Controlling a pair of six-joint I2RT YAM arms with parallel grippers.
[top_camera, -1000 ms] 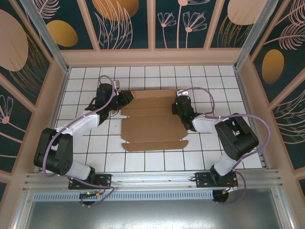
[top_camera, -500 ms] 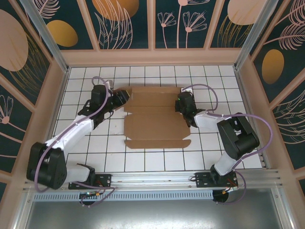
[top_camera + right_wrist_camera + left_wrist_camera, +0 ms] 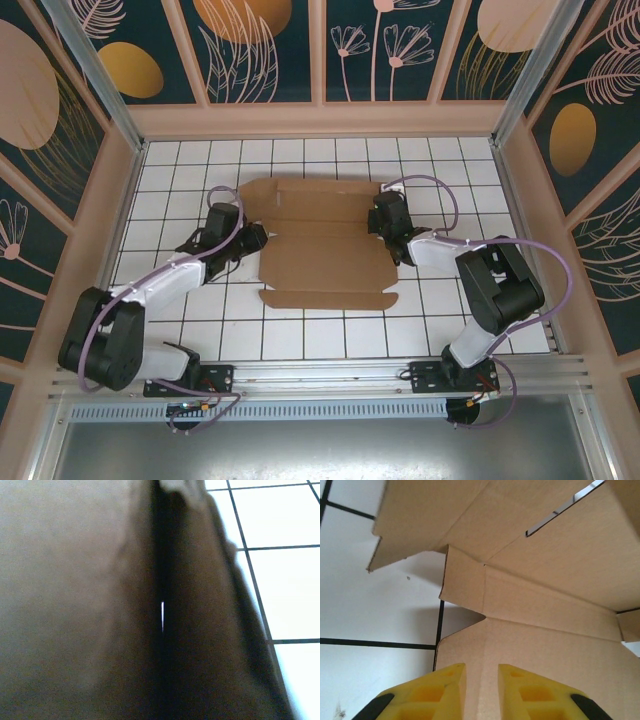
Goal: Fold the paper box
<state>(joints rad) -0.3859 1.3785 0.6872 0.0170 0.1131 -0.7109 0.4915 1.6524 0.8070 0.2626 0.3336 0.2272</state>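
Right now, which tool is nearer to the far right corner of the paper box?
Right. The right tool is at that corner of the paper box; the left tool is beside its left edge.

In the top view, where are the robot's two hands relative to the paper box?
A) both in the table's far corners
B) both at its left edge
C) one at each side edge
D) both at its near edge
C: the left hand is at the left edge of the paper box, the right hand at its right edge.
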